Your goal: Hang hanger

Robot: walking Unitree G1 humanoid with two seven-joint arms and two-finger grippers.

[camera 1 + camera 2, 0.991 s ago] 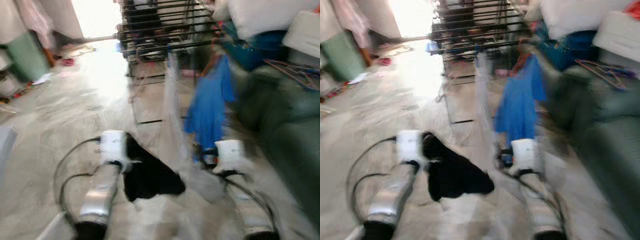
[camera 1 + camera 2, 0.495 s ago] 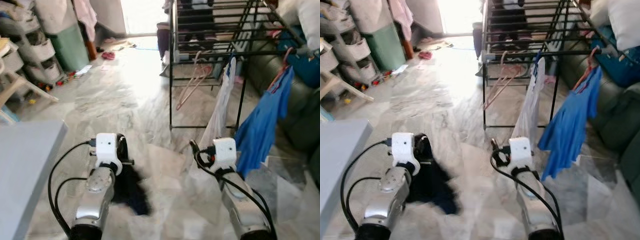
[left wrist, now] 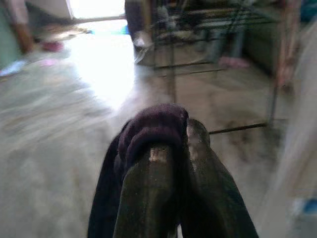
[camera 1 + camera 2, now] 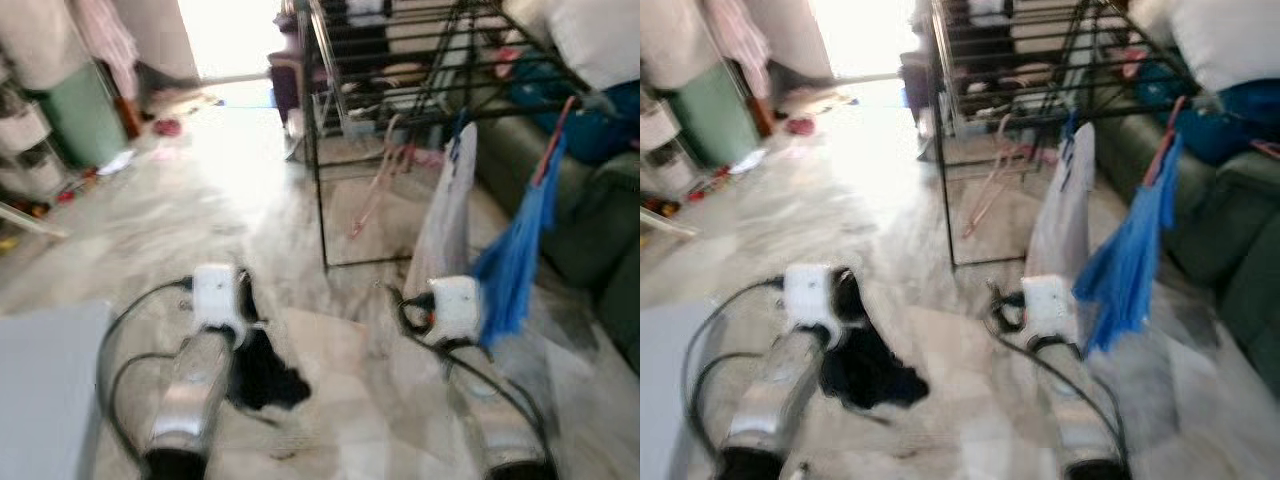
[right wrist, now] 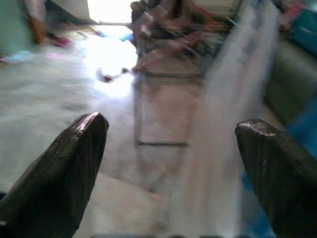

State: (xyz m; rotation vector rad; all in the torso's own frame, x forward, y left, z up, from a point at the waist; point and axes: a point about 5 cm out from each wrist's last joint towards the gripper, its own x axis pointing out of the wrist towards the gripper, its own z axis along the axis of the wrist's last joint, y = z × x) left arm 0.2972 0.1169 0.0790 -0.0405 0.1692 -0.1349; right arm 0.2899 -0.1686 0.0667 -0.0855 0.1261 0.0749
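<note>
Gripping one dark garment [image 3: 148, 130], the left hand [image 3: 171, 148]; right hand [image 5: 171, 144] spread wide near one drying rack [image 4: 400, 60].

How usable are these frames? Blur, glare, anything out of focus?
Eye views: motion-blurred throughout, with the doorway blown out and glare across the floor. Left wrist view: dark cloth in the left gripper is fairly sharp; background soft. Right wrist view: right gripper fingers crisp, drying rack smeared.

Left arm: I see it reaching forward, low.
Left gripper [image 3: 168, 148]: fingers clamped on a dark cloth [image 3: 148, 131].
Right arm: forward, level with the left.
Right gripper [image 5: 171, 148]: fingers spread wide, holding nothing.
</note>
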